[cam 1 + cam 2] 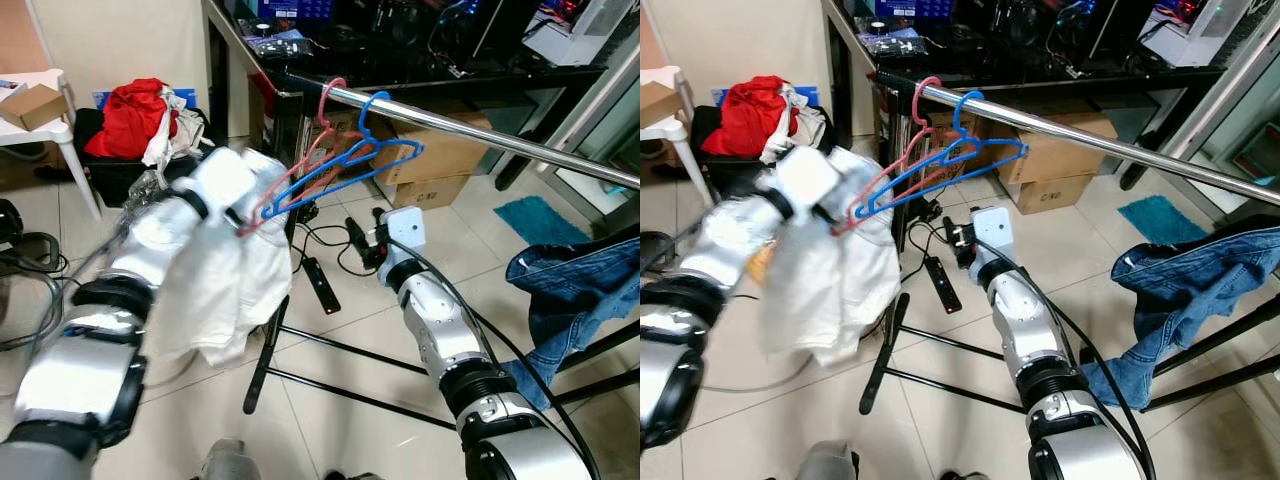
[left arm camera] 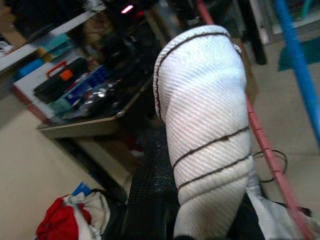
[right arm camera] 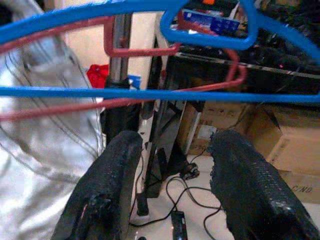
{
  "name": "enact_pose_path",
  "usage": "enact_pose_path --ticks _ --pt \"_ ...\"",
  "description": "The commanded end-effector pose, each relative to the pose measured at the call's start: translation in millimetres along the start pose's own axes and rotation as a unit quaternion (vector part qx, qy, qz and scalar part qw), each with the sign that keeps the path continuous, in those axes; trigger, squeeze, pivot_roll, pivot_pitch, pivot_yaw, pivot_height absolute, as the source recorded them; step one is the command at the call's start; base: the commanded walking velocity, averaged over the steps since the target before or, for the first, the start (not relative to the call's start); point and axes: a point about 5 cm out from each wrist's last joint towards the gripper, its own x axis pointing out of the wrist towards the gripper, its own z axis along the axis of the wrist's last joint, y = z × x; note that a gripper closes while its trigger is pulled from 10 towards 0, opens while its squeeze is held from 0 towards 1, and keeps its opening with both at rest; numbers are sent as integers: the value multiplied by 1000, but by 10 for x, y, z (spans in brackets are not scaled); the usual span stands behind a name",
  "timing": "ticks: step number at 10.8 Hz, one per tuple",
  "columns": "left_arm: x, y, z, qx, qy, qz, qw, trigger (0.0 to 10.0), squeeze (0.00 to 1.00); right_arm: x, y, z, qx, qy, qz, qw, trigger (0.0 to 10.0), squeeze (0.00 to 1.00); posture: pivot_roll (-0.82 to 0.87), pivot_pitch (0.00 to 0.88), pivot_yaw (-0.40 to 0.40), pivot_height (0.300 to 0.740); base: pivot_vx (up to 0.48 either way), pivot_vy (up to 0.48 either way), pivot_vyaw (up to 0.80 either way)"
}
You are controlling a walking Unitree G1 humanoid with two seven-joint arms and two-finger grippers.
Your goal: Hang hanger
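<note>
A pink hanger (image 1: 300, 172) and a blue hanger (image 1: 372, 158) both hook over the silver rail (image 1: 480, 135), close together near its left end. A white garment (image 1: 240, 290) hangs beside the pink hanger's low end. There my left gripper (image 1: 236, 214) is shut on the white cloth (image 2: 205, 125), with one black finger (image 2: 150, 195) beside it. My right gripper (image 3: 175, 165) is open and empty just below the hangers' bars, also seen at the end of my right arm (image 1: 958, 238).
Blue jeans (image 1: 570, 290) are draped over the rack at the right. Red clothes (image 1: 135, 115) fill a basket at the back left. Cardboard boxes (image 1: 440, 160), a power strip (image 1: 322, 285) with cables and the rack's black base bars (image 1: 265, 360) lie on the tiled floor.
</note>
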Motion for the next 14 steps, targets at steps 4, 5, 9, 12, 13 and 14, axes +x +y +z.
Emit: enact_pose_path --ticks 4,5,9,12,13,14 --pt "247 -12 333 22 -35 -22 999 10000 0 -11 -204 212 12 -45 -50 998 10000 0 302 37 -110 740 0 0 0" --pt "273 -39 352 23 -34 -27 999 10000 0 -1 -235 294 17 -59 -56 996 10000 0 297 37 -108 740 0 0 0" --pt "341 -181 396 28 -36 -43 998 10000 0 74 -171 735 63 -113 -37 991 10000 0 286 36 -99 740 0 0 0" --pt "293 -216 317 28 -34 -43 998 10000 0 91 28 609 51 -53 5 997 10000 0 304 35 -113 740 0 0 0" --pt "284 -226 303 27 -34 -42 998 10000 0 99 47 541 38 -23 -1 999 10000 0 313 34 -120 740 0 0 0" --pt "277 -238 296 27 -36 -41 998 10000 0 118 28 494 26 -4 -18 999 10000 0 319 35 -125 740 0 0 0"
